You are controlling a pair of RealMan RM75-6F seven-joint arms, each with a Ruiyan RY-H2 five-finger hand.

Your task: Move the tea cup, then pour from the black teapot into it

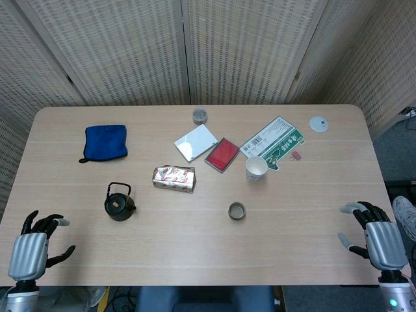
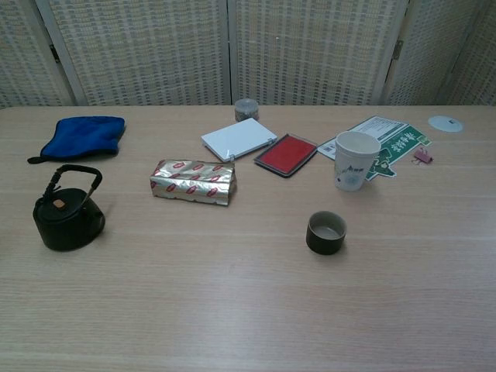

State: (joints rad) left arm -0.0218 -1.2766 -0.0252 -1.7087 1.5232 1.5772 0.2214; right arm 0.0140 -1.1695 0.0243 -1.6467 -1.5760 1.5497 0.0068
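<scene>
Worktop (image 1: 195, 253) of pale wood fills both views, its near edge partly covered by the robot's arms in the head view. At far left the left robot hand (image 1: 31, 250) hovers over the near corner, fingers apart and holding nothing; its wrist is cut off by the frame, and the chest view does not show it at all. A blue cloth (image 1: 105, 142) lies folded toward the back. Nearer stands the black teapot (image 1: 119, 203), upright, handle raised, lid on; its spout is hard to make out. Beside it to the right lies a foil packet (image 1: 173, 179) with red print too small to read. Behind that sit a white box (image 1: 195, 142), a small round grey tin (image 1: 199, 116) and a red-topped case (image 1: 223, 154). The tea cup (image 1: 237, 210), small and dark, stands alone in the middle, well apart from the teapot. A white paper cup (image 1: 256, 168) touches a green-and-white carton (image 1: 274, 146) lying flat; a tiny pink clip (image 1: 296, 155) and a white disc (image 1: 318, 123) lie further right. At far right the right robot hand (image 1: 374, 235) hovers at the near corner, fingers spread, empty, its forearm cut off.
</scene>
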